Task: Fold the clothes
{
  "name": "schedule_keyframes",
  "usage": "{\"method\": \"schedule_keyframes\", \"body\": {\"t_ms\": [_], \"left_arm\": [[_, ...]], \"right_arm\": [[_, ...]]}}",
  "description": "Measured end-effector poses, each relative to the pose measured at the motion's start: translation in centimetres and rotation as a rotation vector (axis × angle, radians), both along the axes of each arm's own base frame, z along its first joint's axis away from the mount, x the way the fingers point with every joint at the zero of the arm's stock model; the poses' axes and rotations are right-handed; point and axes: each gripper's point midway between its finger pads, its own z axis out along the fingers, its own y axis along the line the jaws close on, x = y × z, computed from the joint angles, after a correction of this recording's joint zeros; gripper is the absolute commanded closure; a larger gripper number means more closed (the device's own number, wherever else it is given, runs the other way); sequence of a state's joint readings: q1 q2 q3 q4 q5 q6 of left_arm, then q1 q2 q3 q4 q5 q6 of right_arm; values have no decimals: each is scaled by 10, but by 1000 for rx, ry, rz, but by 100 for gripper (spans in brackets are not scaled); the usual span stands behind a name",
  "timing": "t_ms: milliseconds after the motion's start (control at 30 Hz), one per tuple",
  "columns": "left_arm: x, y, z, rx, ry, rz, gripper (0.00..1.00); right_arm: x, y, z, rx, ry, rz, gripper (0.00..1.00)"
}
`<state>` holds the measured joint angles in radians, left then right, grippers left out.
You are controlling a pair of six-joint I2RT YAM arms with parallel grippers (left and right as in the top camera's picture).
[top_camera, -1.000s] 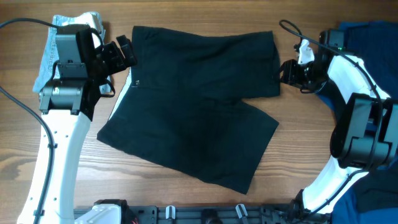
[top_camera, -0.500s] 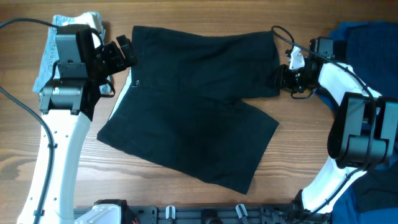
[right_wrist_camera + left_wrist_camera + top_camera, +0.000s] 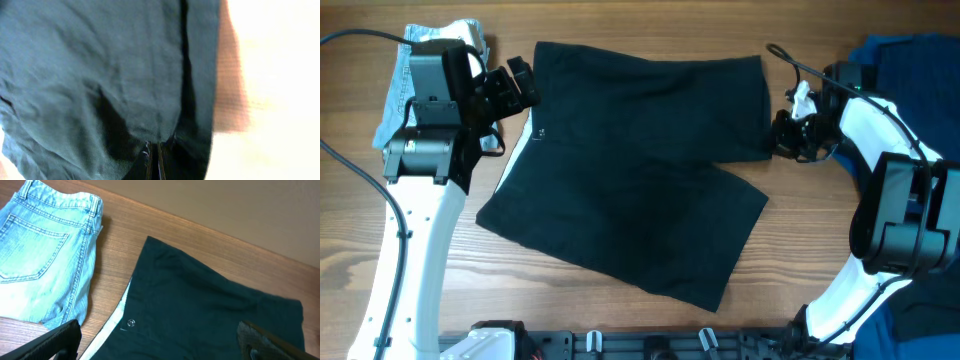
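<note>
Black shorts (image 3: 640,150) lie spread flat at the centre of the wooden table (image 3: 620,22). Right gripper (image 3: 152,157): fingers pressed together, pinching the hem of the far leg. Left gripper (image 3: 157,340): fingers spread wide and holding nothing, poised well above the waistband corner. Light-blue denim shorts (image 3: 45,255) lie beside that corner. A dark blue garment (image 3: 910,60) lies at the right edge.

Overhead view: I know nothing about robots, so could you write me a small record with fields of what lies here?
Surface: wooden table
Centre: plain black wide-legged fabric shorts, spread flat, not yet folded
Far-left corner: light-blue denim shorts, beside the black ones
Right edge: dark blue garment, partly out of frame
Left hand: open, over the black shorts' left edge
Right hand: shut, seemingly pinching the black shorts' right edge
</note>
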<state>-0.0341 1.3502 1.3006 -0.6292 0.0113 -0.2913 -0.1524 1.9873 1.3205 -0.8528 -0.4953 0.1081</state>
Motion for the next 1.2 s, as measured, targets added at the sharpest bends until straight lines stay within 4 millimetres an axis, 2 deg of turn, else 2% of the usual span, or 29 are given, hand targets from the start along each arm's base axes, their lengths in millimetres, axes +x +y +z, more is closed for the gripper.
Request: {"method": "schedule_keyframes", "body": {"t_ms": [100, 367, 400, 500, 567, 600, 667, 700, 767, 833, 900, 1000, 1100, 1200], "left_arm": [[0, 0, 0, 0, 0, 0, 0], [0, 0, 0, 0, 0, 0, 0], [0, 0, 0, 0, 0, 0, 0], [0, 0, 0, 0, 0, 0, 0], [0, 0, 0, 0, 0, 0, 0], [0, 0, 0, 0, 0, 0, 0], [0, 0, 0, 0, 0, 0, 0], [0, 0, 0, 0, 0, 0, 0], [0, 0, 0, 0, 0, 0, 0], [0, 0, 0, 0, 0, 0, 0], [0, 0, 0, 0, 0, 0, 0], [0, 1, 0, 2, -2, 2, 0], [11, 0, 14, -1, -74, 2, 0], [13, 0, 18, -2, -91, 2, 0]], "right_arm": [[-13, -5, -4, -38, 61, -2, 96], [-15, -14, -8, -94, 75, -11, 94], [-15, -16, -9, -104, 78, -14, 89], [-15, -22, -9, -137, 87, -27, 59], [-10, -24, 1, -148, 85, -29, 33], [-2, -26, 11, -154, 64, -29, 30], [23, -30, 38, -167, -12, -34, 32], [38, -33, 54, -175, -63, -39, 48], [63, -36, 78, -191, -174, -47, 96], [87, -34, 89, -203, -285, -42, 96], [103, -26, 92, -208, -358, -29, 95], [125, -2, 94, -211, -477, 11, 96], [130, 14, 78, -232, -494, 41, 96], [130, 10, 48, -268, -440, 41, 96]]}}
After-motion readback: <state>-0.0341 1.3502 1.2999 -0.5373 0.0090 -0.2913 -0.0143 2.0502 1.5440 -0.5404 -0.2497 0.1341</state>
